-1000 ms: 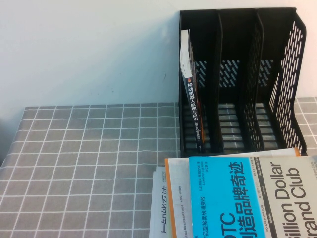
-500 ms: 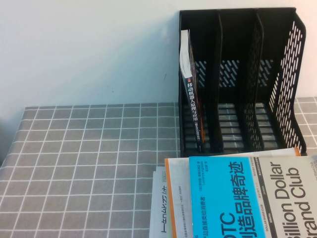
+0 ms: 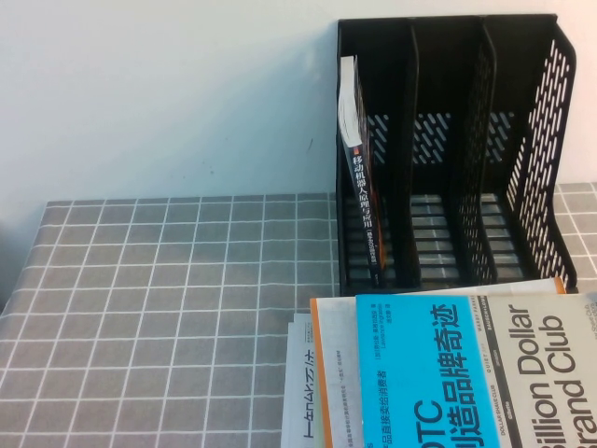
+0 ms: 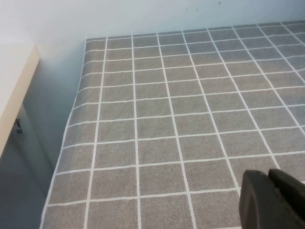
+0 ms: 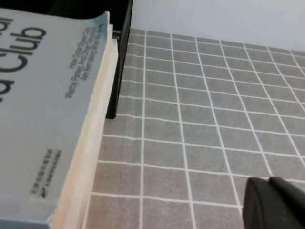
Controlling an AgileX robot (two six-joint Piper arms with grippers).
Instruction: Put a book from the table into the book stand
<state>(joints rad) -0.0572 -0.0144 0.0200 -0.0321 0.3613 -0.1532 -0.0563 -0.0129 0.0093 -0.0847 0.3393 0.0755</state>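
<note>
In the high view, the book [image 3: 362, 187] stands on its lower edge inside the left compartment of the book stand [image 3: 550, 121]. Its long axis is nearly vertical, and it leans a little, so that the top is against the left wall of the stand and the bottom is closer to the first divider. The dark spine with white Chinese characters faces the camera, and the pale page edges show at the top. The middle and right compartments hold nothing. The stand is on the far right part of the bench [image 3: 168, 299], against the white wall. In front of the stand lies a stack of books: the cyan-and-grey book [image 3: 466, 373] is on top, flat, with its cover up, and a white book [image 3: 298, 392] sticks out at the left under it. No arm and no pincer can be seen in this view.

In the left wrist view, the left pincer [image 4: 274, 200] hangs above the bare checked cloth of the bench, far from the wall. Only its dark tips show at the border of the picture; they lie close together and hold nothing.

In the right wrist view, the right pincer [image 5: 276, 202] hovers low above the cloth, beside the cyan-and-grey book [image 5: 43, 109] and not touching it. Only a dark corner of this pincer shows, but it is shut. A black corner of the book stand [image 5: 119, 71] stands just behind the stack.
</note>
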